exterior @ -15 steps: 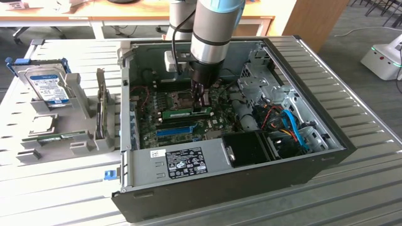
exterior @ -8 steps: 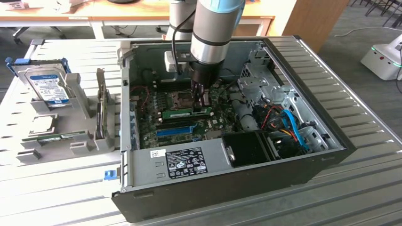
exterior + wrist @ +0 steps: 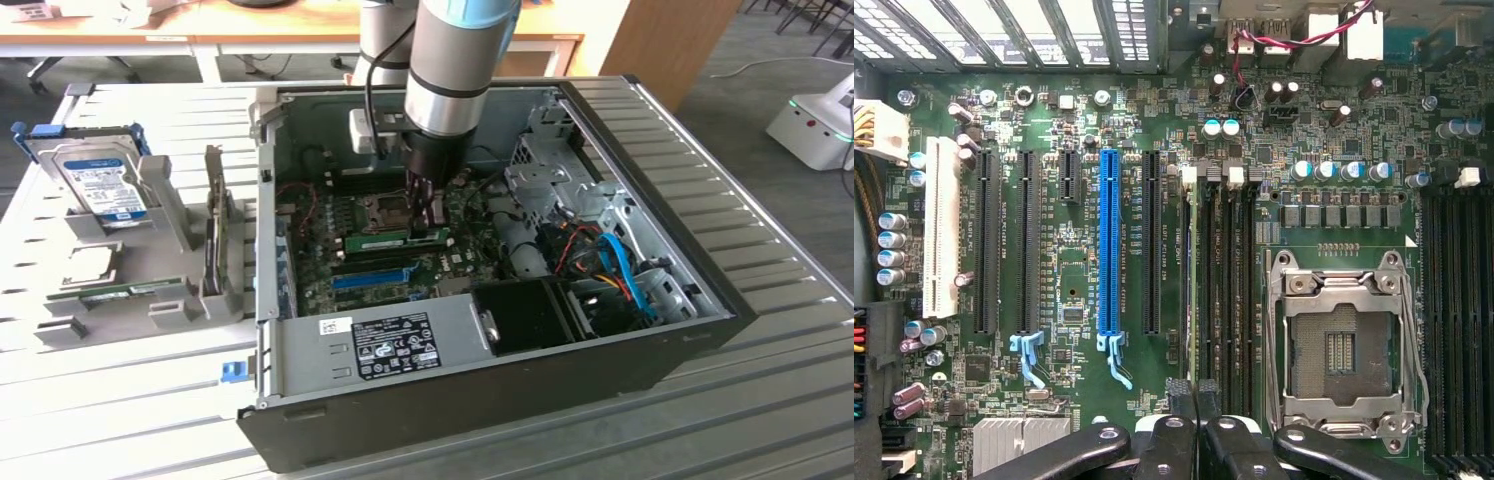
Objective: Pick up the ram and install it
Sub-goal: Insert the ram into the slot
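Exterior view: the arm reaches down into the open case (image 3: 441,400). The gripper (image 3: 427,228) sits low over the board (image 3: 320,285). The ram (image 3: 394,241) stands on edge in a slot, one end right under the tips.

Wrist view: the jaws of the gripper (image 3: 1194,390) are pressed together. The ram (image 3: 1192,280) runs edge-on straight out from them, between the blue slot (image 3: 1110,240) and the socket (image 3: 1339,340). We cannot tell whether they touch.
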